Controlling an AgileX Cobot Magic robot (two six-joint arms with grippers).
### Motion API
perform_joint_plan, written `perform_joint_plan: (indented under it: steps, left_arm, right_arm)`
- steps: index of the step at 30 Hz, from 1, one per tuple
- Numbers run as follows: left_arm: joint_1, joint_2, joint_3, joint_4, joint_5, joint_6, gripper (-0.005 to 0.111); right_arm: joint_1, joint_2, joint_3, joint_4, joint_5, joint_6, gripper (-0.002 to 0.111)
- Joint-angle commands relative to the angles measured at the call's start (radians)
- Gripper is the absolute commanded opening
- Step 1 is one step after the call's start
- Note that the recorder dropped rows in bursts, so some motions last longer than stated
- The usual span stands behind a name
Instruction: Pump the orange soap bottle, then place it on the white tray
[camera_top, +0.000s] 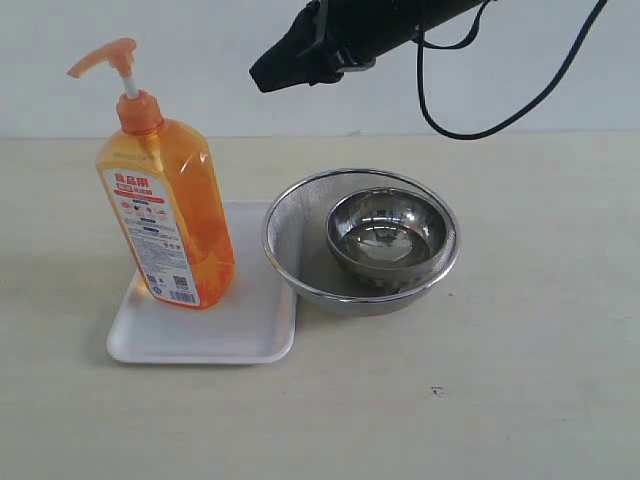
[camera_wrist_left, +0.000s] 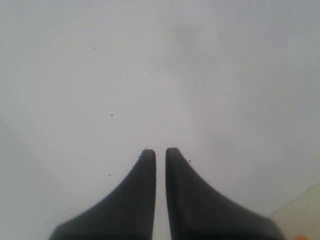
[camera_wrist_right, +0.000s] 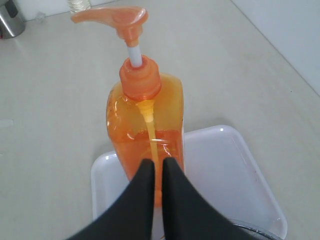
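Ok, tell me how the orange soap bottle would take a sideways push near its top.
The orange soap bottle stands tall on a narrow base on the white tray, so a high push would probably tip it rather than slide it. It looks well filled, so likely heavy. Its glossy plastic may be slippery.

Bright, even light, soft shadows (slightly hazy)
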Motion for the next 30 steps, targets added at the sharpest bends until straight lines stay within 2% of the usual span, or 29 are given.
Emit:
perform_joint_plan:
  steps: [1,7,10,18,24,30]
  left_arm:
    - [-0.003,0.002,0.006,-0.012,0.003,-0.014,0.005]
    - [-0.003,0.048,0.008,0.039,0.155,0.003,0.005]
    - [-0.003,0.073,0.05,0.108,0.168,0.003,0.005]
    - [-0.003,0.051,0.214,0.13,-0.023,-0.041,0.005]
    - [-0.003,-0.064,0.376,0.277,-0.176,-0.245,0.005]
    - [-0.003,-0.2,0.568,0.403,-0.232,-0.454,0.005]
  right_arm:
    - [-0.007,-0.017,-0.002,0.003,0.001,0.005,0.0]
    - [-0.007,-0.017,-0.002,0.003,0.002,0.001,0.0]
    - [-0.007,-0.017,-0.002,0.003,0.006,-0.054,0.0]
    - [-0.007,-0.017,-0.002,-0.011,-0.03,-0.085,0.0]
    - [-0.007,-0.011,-0.002,-0.047,-0.042,-0.085,0.0]
    - [-0.007,-0.009,-0.002,-0.047,-0.04,-0.085,0.0]
